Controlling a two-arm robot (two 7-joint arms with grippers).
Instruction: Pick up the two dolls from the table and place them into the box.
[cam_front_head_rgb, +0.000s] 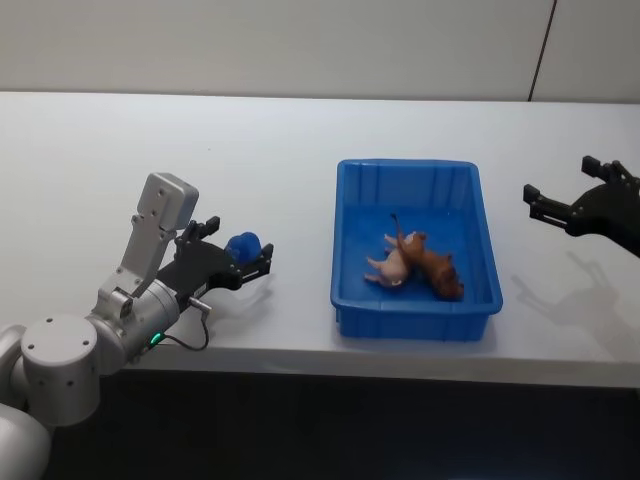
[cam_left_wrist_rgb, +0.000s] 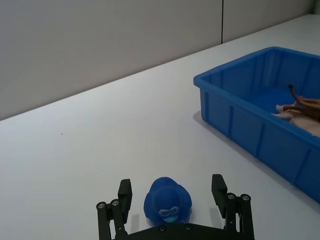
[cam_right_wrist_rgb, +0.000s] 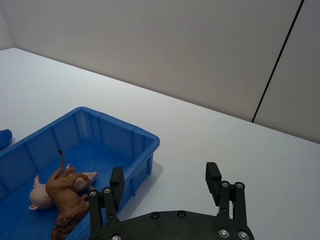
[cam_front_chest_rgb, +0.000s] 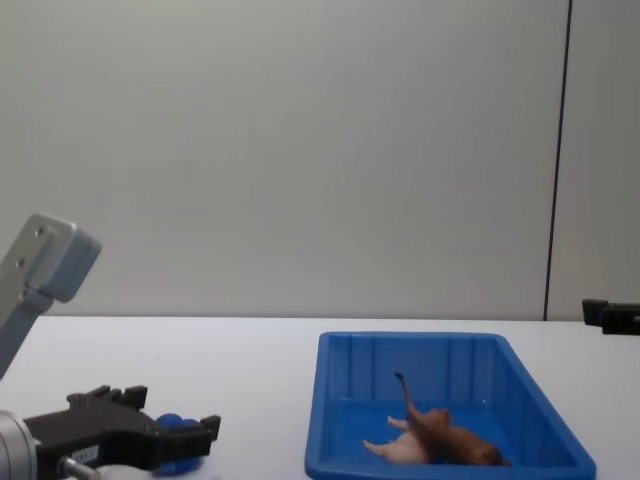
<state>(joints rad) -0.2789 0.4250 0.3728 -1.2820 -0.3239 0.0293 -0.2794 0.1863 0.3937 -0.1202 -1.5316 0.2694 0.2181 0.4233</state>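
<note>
With the blue duck (cam_left_wrist_rgb: 167, 202) sitting upright on the tabletop (cam_front_head_rgb: 250, 150) left of the box (cam_front_head_rgb: 416, 313), its face points back toward the left gripper (cam_left_wrist_rgb: 171, 200), whose open jaws straddle it without touching. Pig (cam_front_head_rgb: 392, 267) and brown animal (cam_front_head_rgb: 432, 266) lie on their sides in the box, touching, brown one's long axis diagonal, tail toward the far wall. Right gripper (cam_front_head_rgb: 560, 205) hangs right of the box, jaws open, empty.

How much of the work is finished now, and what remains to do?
Done: the pig and the brown animal lie in the box. In hand: the left gripper sits open around the blue duck on the table, not closed on it. Left: grasp the duck and put it in the box. The right gripper waits open beside the box.
</note>
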